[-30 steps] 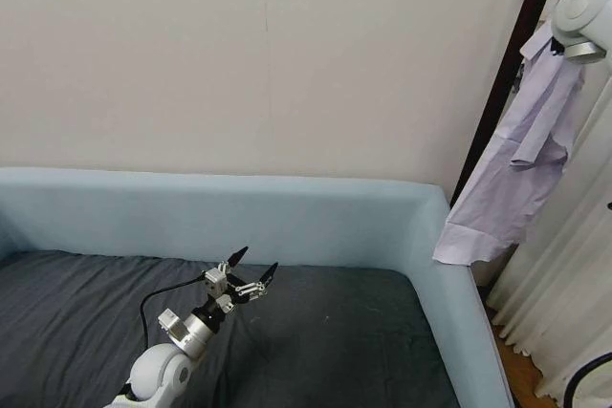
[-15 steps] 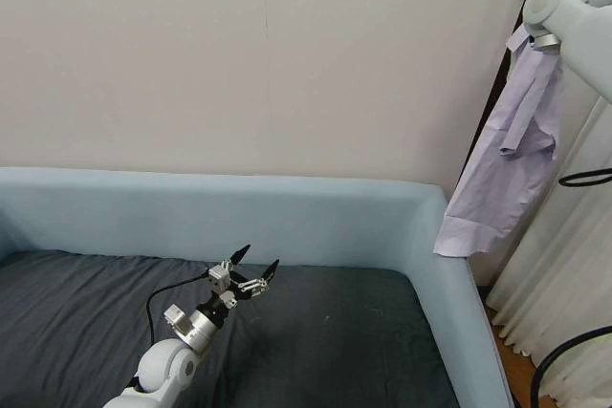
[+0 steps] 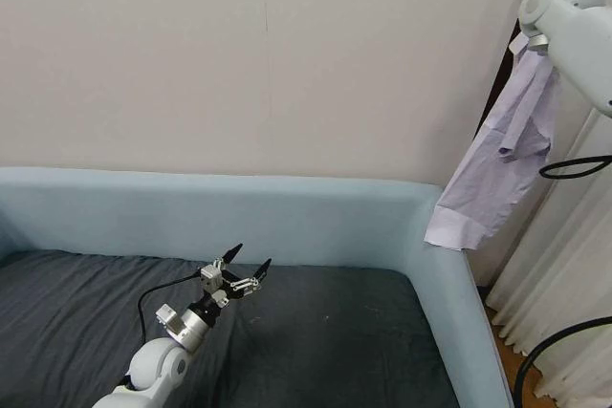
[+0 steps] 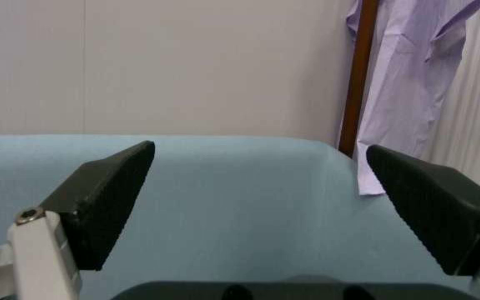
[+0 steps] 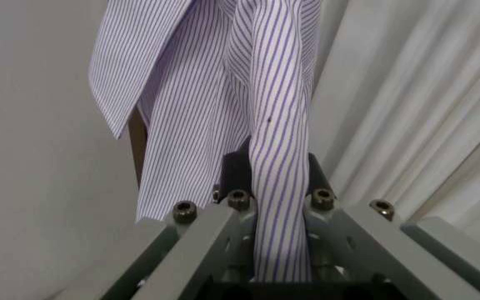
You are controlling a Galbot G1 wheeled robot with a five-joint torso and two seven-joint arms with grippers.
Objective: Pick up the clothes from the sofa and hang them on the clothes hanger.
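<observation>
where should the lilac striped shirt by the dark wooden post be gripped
Probably the narrow bunched fold high on the lilac striped shirt, where the right gripper is shut on it: gathered cloth fills the jaws, while the hem hangs loose. Come from the white curtain side, clear of the dark wooden post. Left gripper: open above the pale blue sofa.

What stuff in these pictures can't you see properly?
1. Top of the shirt, gripped by the right tool: the right arm covers it in the head view and the edge cuts it off in the right wrist view, so whether it hangs yet is unclear.
2. Top of the clothes hanger's dark pole: cut off by the edge in head and left wrist views.
3. Front of the sofa, nearer than the open left tool: below the head view's edge.
</observation>
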